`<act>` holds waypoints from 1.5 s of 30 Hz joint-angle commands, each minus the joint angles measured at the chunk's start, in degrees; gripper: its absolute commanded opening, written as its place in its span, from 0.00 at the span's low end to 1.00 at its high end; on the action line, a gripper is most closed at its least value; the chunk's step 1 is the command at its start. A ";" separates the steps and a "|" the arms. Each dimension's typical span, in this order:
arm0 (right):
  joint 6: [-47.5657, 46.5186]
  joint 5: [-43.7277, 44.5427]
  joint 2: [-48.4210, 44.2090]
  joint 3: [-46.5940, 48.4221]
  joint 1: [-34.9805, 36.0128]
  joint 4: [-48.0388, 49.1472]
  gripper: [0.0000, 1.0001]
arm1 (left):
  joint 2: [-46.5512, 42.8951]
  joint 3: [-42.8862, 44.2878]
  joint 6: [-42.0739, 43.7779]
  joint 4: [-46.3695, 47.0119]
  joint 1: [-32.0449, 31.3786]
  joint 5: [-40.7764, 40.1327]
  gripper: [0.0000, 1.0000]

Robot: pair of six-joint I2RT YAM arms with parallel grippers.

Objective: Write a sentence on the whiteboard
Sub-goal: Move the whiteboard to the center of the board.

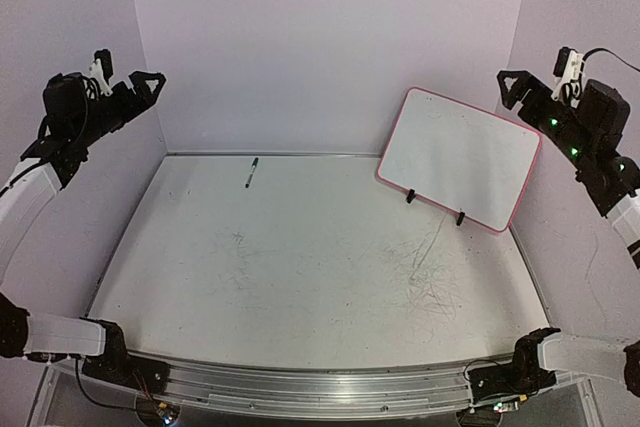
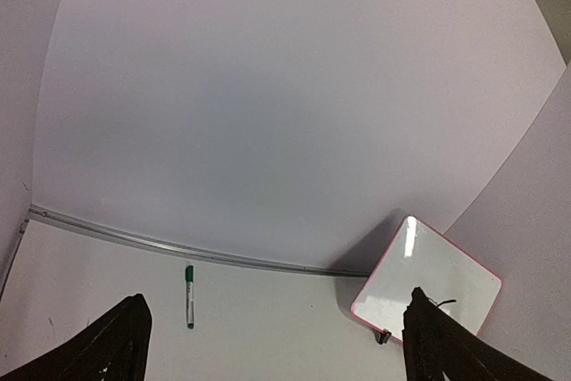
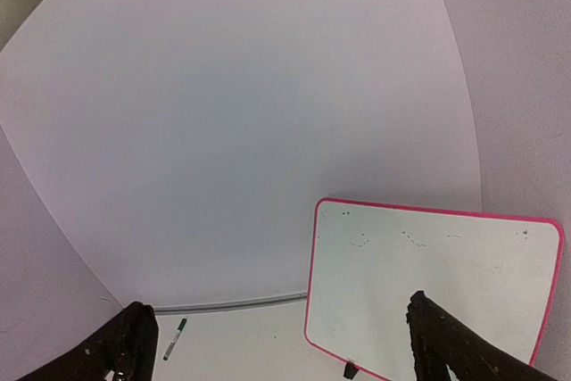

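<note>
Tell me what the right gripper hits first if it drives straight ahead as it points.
Most likely the back wall, low down, just left of the whiteboard. The open right gripper aims past the board's pink edge, though depth is hard to judge.

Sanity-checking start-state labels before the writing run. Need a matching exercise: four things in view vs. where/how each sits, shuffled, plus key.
Things
1. whiteboard
2. marker
3. left gripper
4. right gripper

Place or state
A. raised at the left side, open, empty
B. lying flat, far centre-left
C. raised at the right side, open, empty
D. propped up at the far right, no writing

Pairs: 1-D, 2-B, 3-A, 4-C
</note>
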 commanded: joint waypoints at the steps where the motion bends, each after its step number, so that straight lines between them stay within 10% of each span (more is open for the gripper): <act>1: 0.13 -2.09 1.76 0.15 0.19 -0.24 0.98 | 2.86 0.61 -2.32 1.32 0.06 5.33 0.99; 19: 0.97 -8.66 8.37 -11.52 0.62 -1.42 0.98 | 12.71 -0.78 -5.08 1.40 -6.15 10.41 0.99; 29: 8.93 -7.16 24.04 -9.52 17.42 -0.58 0.98 | 18.23 -0.08 -6.26 1.72 -13.60 7.43 0.99; 45: 30.57 15.66 39.47 -6.67 20.19 -0.60 0.98 | 21.38 -2.84 -7.60 2.79 -18.00 7.71 0.99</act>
